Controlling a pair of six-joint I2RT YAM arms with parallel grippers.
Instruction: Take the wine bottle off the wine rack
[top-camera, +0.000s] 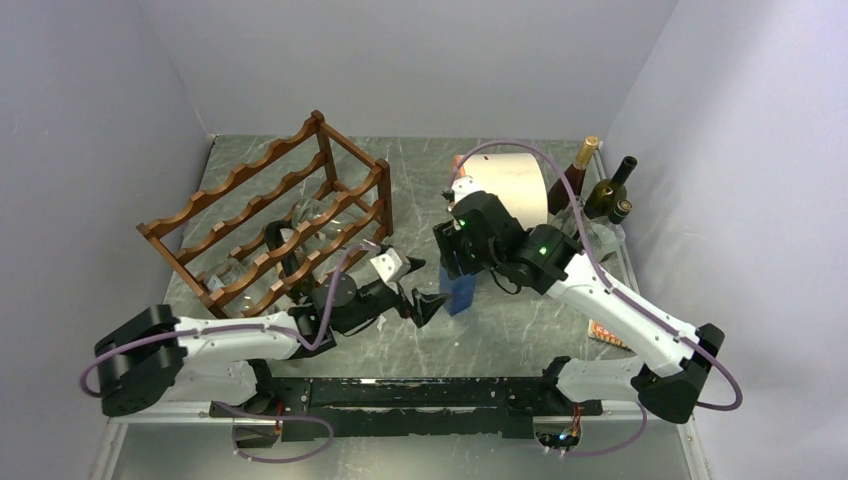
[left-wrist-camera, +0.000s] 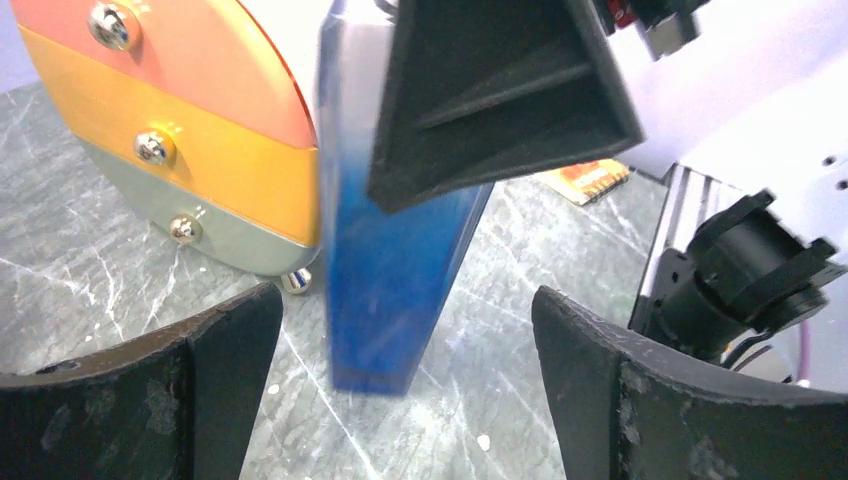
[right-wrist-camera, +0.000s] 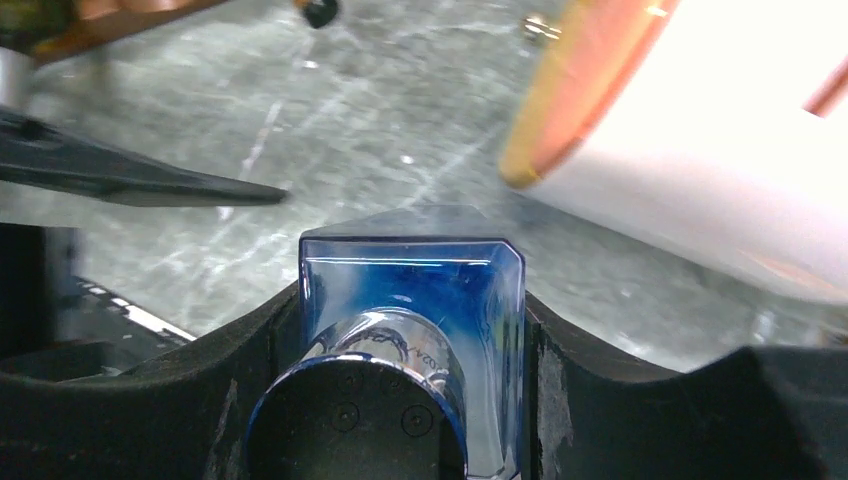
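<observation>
The reddish-brown wine rack (top-camera: 270, 210) stands at the back left, with clear glass bottles (top-camera: 320, 225) lying in its tiers. My right gripper (top-camera: 462, 262) is shut on a blue square wine bottle (top-camera: 461, 290) and holds it upright by the upper body, away from the rack, base well above the table. In the right wrist view the jaws (right-wrist-camera: 412, 330) press both sides of the bottle (right-wrist-camera: 420, 290). My left gripper (top-camera: 425, 290) is open and empty just left of it. In the left wrist view the bottle (left-wrist-camera: 390, 280) stands beyond the fingers (left-wrist-camera: 405, 300).
A cream cylindrical drum (top-camera: 510, 180) lies on its side behind the right arm, and it shows close behind the bottle in the left wrist view (left-wrist-camera: 180, 130). Several dark bottles (top-camera: 600, 190) stand at the back right. A flat orange pack (top-camera: 605, 335) lies by the right arm.
</observation>
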